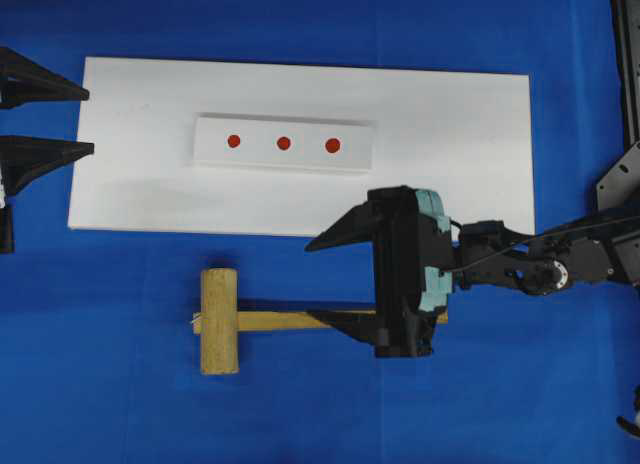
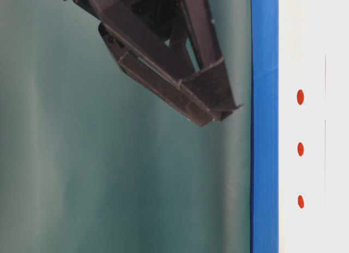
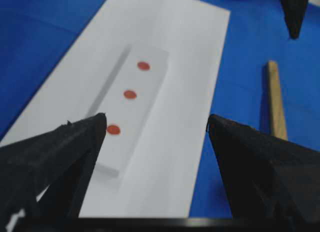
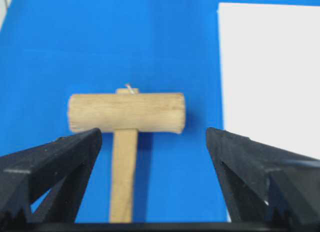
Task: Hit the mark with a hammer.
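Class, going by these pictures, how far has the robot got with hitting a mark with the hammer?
Early stage. Done: nothing yet; the hammer lies flat on the blue cloth. In hand: the right gripper, open, hangs over its handle without gripping it. Left: grasp, lift, and strike a red mark on the white block. The left gripper is open.

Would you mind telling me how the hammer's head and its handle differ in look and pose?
The head is a thick cylinder; the handle is slim and squared. In the overhead view the head lies vertically and the handle crosses it horizontally, running right under the right gripper. The head is fully visible; the handle's far end is hidden. Both are plain light wood, flat on the blue cloth.
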Controlling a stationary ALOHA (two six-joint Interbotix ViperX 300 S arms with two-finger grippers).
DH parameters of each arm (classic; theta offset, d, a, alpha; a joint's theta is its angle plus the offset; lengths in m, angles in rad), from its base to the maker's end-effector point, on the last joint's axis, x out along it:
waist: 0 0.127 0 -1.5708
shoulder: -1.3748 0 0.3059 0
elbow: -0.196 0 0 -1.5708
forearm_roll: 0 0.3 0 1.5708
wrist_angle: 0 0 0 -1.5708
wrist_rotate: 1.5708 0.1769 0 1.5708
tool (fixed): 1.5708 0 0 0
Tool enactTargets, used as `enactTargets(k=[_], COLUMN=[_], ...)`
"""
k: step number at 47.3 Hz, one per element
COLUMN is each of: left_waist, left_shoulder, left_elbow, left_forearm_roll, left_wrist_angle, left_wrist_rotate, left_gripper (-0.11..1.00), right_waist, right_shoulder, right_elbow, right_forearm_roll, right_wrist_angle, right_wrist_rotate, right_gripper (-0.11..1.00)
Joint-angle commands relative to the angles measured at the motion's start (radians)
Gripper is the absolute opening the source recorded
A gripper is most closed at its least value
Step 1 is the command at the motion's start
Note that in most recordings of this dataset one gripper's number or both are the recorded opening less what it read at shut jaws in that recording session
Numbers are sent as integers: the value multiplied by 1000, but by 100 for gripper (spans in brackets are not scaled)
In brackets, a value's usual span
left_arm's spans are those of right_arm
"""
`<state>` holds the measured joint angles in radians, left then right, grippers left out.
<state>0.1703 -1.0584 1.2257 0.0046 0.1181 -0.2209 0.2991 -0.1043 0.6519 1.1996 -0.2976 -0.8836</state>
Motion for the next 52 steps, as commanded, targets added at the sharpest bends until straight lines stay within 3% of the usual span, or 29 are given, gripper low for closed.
enactTargets(k=[1,12,25,37,52], left_waist=[-2,-3,-2,-2,-29], left_shoulder=[5,5,5,-2,-60], left_elbow=[-23,-23,-23,-23,-18], left_forearm_roll=[-3,-3,-3,-2,-2], left_wrist_angle=[15,21,23,23,17], left_wrist_rotate=[2,8,15,25,181], left_gripper=[78,78,78,78,78], right_waist=[-21,-176,-362,-383,-387], right_shoulder=[-29,-103,-186,-270,-611], right_elbow=[-6,37,84,123,322], right_forearm_roll=[-3,-3,-5,-15,-20], right_wrist_angle=[0,26,140,190,199], right_wrist_rotate=[-17,-91,-160,-163,-158], right_gripper=[89,88,88,88,88])
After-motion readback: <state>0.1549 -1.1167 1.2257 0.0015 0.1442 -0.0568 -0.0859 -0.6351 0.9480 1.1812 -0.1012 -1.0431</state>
